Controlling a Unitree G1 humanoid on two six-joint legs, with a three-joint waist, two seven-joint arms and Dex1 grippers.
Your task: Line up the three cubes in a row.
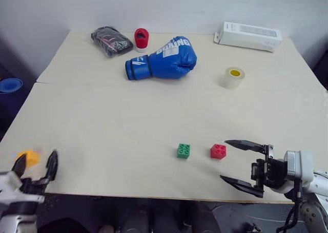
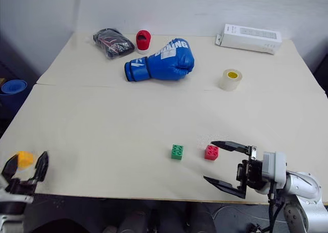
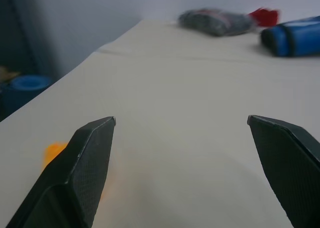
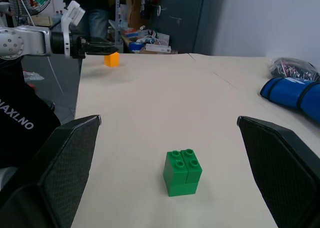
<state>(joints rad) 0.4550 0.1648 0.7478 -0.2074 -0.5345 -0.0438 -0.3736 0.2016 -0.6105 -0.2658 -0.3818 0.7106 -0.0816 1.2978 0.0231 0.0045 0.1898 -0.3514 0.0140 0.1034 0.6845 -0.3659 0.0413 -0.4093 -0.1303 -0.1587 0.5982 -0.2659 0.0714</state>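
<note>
Both pincers stand wide and empty: the left gripper at the table's seven-o'clock corner, apparently there for the orange-yellow cube beside its fingers, and the right gripper at five o'clock beside the red cube. The green cube sits just beyond, studs up; cubes have no long axis.

a pale cream worktop with a seam running across it. along the far edge lie a dark bagged bundle, a red-topped white cylinder, a blue boxing glove and a white box. a tape roll with a yellow core sits nearer. near the front, a green cube and red cube stand close, apart; the orange-yellow cube rests well apart at the front left corner.
</note>
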